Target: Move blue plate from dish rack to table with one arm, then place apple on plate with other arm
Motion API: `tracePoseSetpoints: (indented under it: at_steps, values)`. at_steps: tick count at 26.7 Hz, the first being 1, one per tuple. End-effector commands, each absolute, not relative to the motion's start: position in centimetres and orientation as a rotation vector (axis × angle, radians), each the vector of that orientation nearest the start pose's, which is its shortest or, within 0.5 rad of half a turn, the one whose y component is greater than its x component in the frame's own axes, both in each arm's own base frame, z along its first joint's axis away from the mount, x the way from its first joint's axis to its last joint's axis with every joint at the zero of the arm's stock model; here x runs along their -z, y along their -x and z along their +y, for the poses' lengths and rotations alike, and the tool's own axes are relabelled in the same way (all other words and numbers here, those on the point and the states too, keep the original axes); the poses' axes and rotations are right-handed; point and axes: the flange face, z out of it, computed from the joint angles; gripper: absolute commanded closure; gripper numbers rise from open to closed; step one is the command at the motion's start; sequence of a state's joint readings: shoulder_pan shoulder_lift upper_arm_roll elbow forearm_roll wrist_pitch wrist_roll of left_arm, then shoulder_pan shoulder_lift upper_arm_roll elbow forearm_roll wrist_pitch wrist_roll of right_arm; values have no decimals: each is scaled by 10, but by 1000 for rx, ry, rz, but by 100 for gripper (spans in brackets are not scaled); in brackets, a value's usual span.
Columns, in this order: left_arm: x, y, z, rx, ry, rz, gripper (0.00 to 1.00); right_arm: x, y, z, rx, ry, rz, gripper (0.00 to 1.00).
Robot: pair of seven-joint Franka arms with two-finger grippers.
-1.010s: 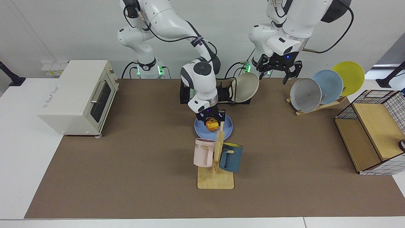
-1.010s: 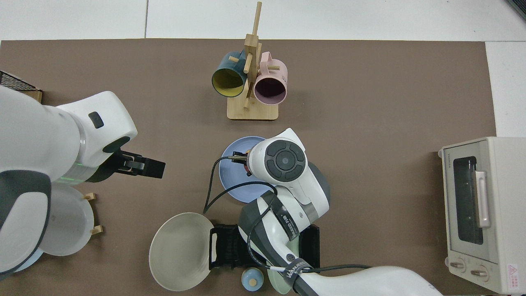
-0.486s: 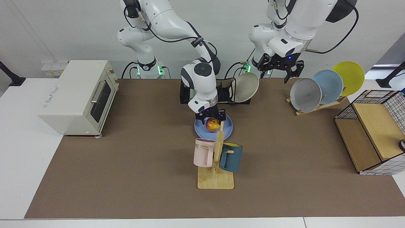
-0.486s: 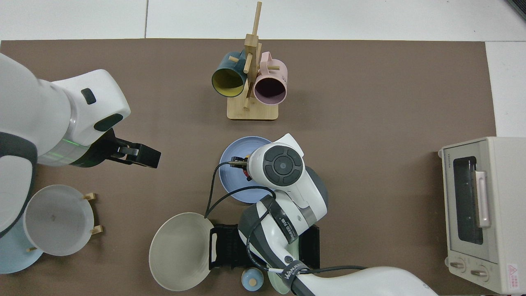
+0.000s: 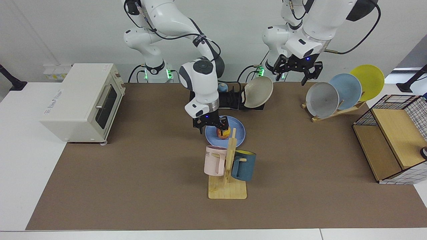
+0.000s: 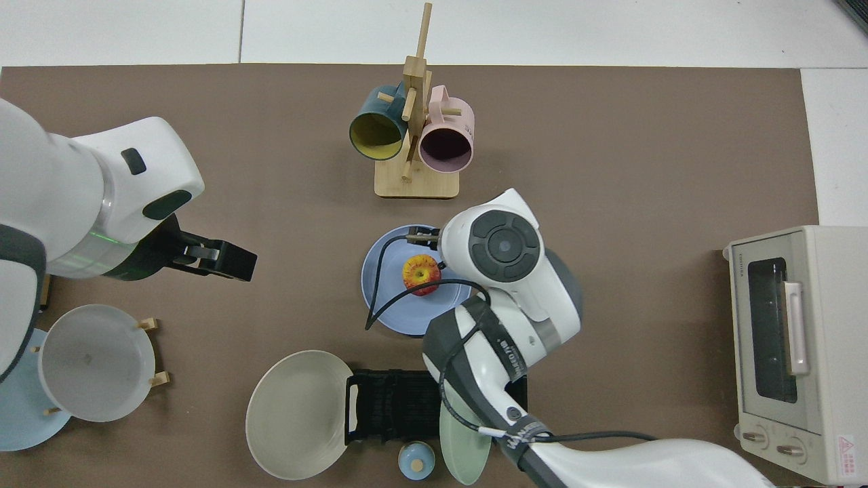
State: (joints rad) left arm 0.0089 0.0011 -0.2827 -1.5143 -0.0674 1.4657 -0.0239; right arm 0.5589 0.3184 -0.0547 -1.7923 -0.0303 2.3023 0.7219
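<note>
**Apple on plate, R gripper clear**

Apple (image 6: 420, 274) sits on blue plate (image 6: 386, 298), flat on table (image 5: 133, 173) w/ rack (image 6: 393, 405) behind. R gripper (image 5: 210, 124) open, empty, just beside apple, toaster side. L gripper (image 5: 296, 70) open, empty, waits well apart

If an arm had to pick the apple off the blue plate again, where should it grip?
Probably from straight above, pinching the apple across its round sides: it sits stem-up on the flat blue plate, open overhead. The right pincer is beside it.
</note>
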Motion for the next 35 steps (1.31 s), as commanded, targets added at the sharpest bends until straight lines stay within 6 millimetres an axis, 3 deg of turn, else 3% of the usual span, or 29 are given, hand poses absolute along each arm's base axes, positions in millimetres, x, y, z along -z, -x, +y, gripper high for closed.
tracePoseSetpoints:
  at_steps: [1, 5, 8, 13, 19, 21, 26, 35]
  values:
    - [-660, -513, -149, -50, 3153, 389, 0, -463, -582, 235, 261, 3103, 130, 0]
    - [-662, -515, -136, -49, 3158, 339, 0, -496, -586, 174, 252, 3121, 46, 0]
    - [-663, -516, -131, -46, 3159, 324, 0, -513, -581, 149, 228, 3133, 42, 0]
    - [-666, -514, -127, -39, 3160, 310, 0, -547, -568, 90, 174, 3153, 7, 0]
    - [-666, -515, -124, -36, 3161, 300, 0, -581, -542, 35, 54, 3110, 8, 0]
    - [-666, -515, -123, -36, 3161, 298, 0, -599, -539, 31, 71, 3102, -6, 0]
    - [-666, -517, -117, -36, 3163, 278, 0, -611, -531, 24, 77, 3112, -26, 0]
    - [-666, -519, -109, -36, 3165, 254, 0, -616, -529, 14, 105, 3100, 14, 0]
